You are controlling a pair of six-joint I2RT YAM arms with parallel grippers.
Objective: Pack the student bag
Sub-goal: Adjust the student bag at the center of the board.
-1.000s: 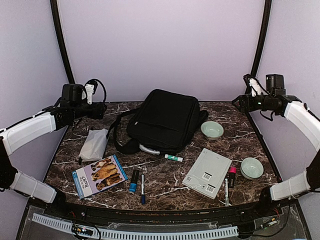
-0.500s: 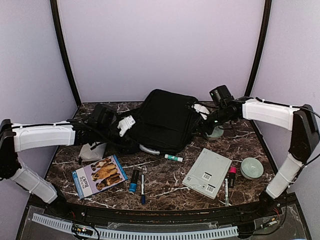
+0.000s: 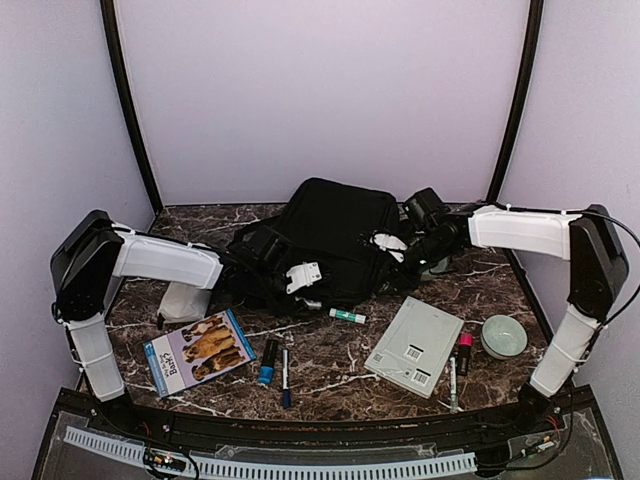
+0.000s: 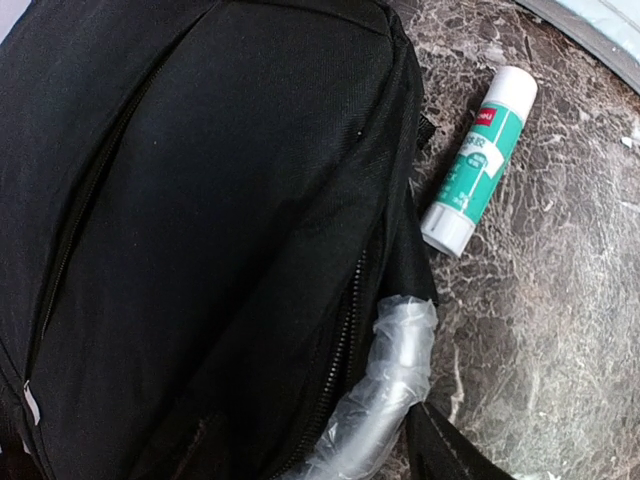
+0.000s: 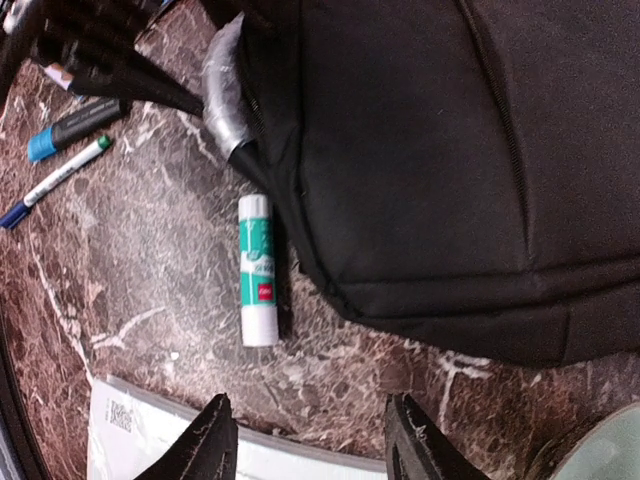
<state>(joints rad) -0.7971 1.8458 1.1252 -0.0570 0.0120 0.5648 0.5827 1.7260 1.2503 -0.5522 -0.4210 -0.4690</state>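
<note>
Student bag point(image 3: 330, 235) is lying flat at the back centre of the table point(image 3: 330, 392). The loose items are spread in front of it, so I judge packing has not begun.

Left side: the dog book point(image 3: 198, 350), blue marker point(image 3: 267, 362) and pen point(image 3: 285, 375) are waiting near the front edge, within reach. The left gripper point(image 3: 303, 277) is hovering at the bag's near edge, close to a plastic-wrapped piece point(image 4: 390, 370) poking out by the zip, probably to get the bag open. Its fingers are parted.

Centre: the glue stick point(image 3: 347, 316) is lying just beside the bag's near edge.

Right side: the right gripper point(image 5: 312, 440) is hanging over the bag's right part, jaws apart with nothing between them. The white box point(image 3: 414, 345) and bowl point(image 3: 503, 335) are sitting further right.

Versus one second earlier: both arms were drawn back at the table's far corners and are now swung in over the bag. The bag and loose items appear unmoved.
</note>
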